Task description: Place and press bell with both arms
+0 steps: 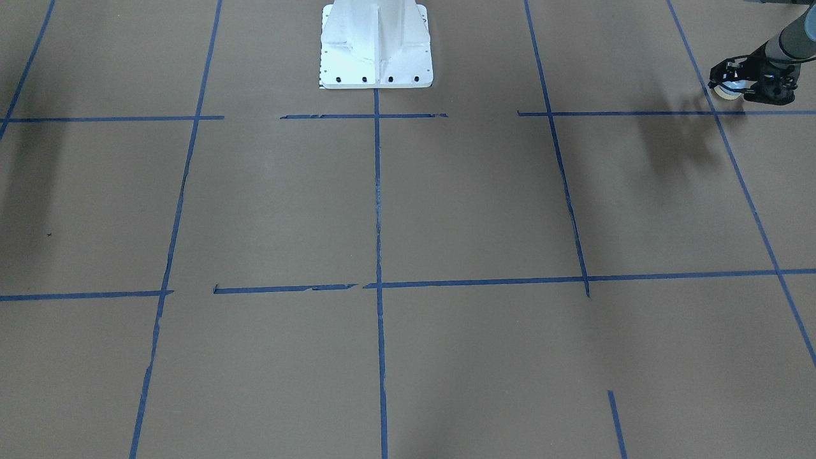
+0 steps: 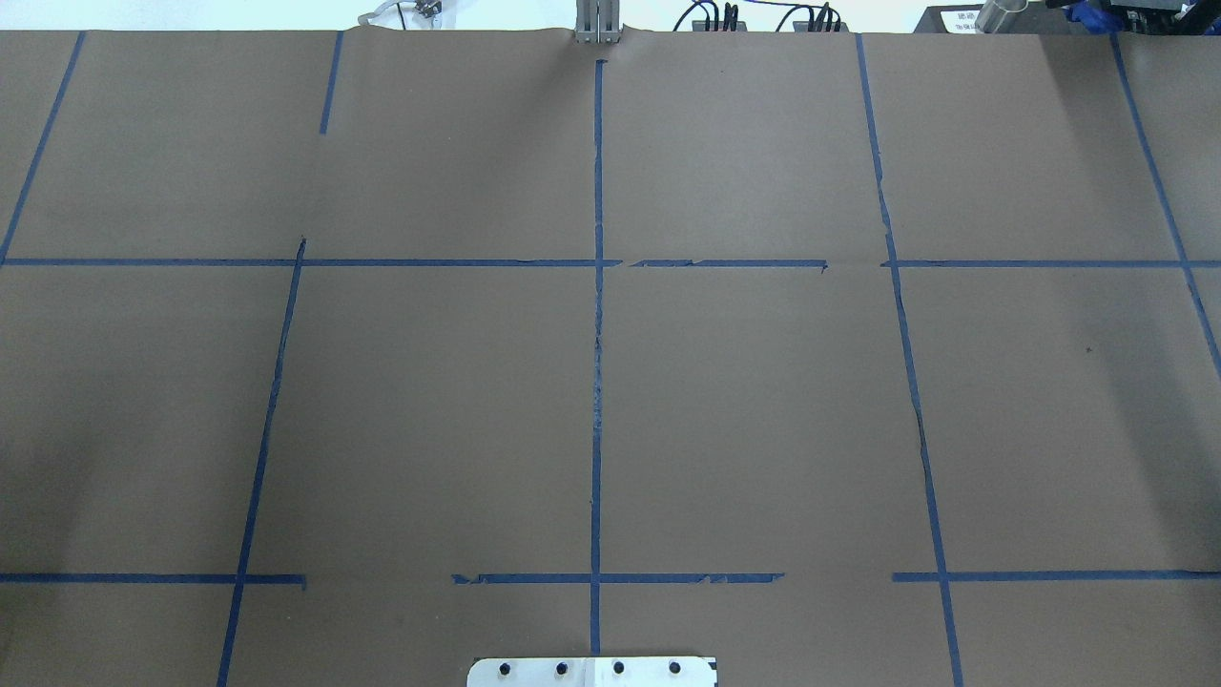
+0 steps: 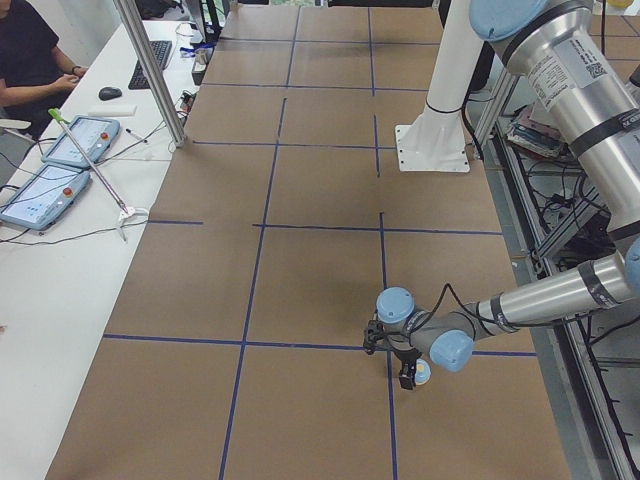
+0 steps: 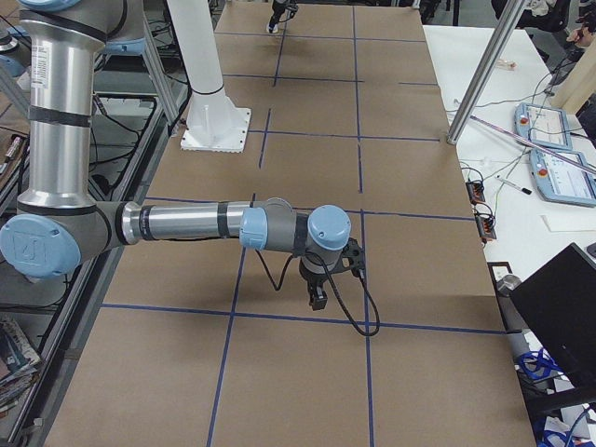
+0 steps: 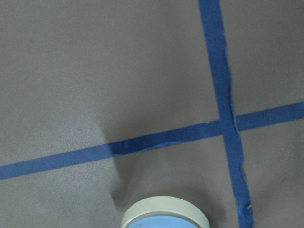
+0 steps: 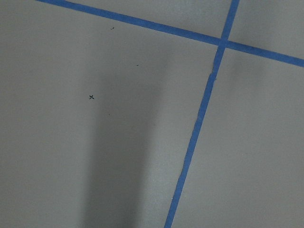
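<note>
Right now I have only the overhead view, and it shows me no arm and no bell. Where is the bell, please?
Observer: The bell is at the end of the table on the robot's left, at the tips of the left pincer.
Operator: Is it gripped already?
Observer: I cannot tell. The left wrist view shows only its cream rim, beside a tape crossing.
Operator: And the other side?
Observer: The right pincer points down over the opposite end, far from the bell.
</note>
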Robot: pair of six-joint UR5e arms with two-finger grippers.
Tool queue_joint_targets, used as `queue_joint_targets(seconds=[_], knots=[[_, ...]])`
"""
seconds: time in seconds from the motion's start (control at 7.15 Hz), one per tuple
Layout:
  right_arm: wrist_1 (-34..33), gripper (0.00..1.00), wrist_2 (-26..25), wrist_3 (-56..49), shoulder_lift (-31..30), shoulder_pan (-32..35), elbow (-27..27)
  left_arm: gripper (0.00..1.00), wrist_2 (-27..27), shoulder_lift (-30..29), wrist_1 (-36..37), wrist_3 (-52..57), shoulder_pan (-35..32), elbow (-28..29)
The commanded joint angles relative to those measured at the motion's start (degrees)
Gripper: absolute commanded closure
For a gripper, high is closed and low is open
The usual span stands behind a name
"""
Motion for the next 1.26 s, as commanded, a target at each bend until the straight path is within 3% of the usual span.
queue_joint_targets(seconds=[0.0, 0.56, 0.7, 0.84, 0.98, 1.12], knots=[[0.0, 0.0, 0.0, 0.0, 0.0, 0.0, 0.13, 0.0, -0.45, -0.36, -0.09, -0.02, 0.09, 0.39], [0.0, 0.0, 0.0, 0.09, 0.0, 0.0, 0.31, 0.15, -0.63, -0.36, -0.09, -0.02, 0.26, 0.83], [0.0, 0.0, 0.0, 0.09, 0.0, 0.0, 0.31, 0.36, -0.71, -0.36, -0.09, -0.02, 0.26, 0.83], [0.0, 0.0, 0.0, 0.09, 0.0, 0.0, 0.4, 0.71, -2.28, -0.36, -0.26, 0.06, 0.26, 0.65], [0.0, 0.0, 0.44, 0.09, 0.0, 0.0, 0.48, 0.93, -4.91, -0.27, -3.57, -0.11, 0.09, 0.57], [0.0, 0.0, 0.87, 0.18, 0.0, 0.0, 0.66, 0.98, -8.24, 0.25, -8.74, -1.07, -1.3, -1.78]])
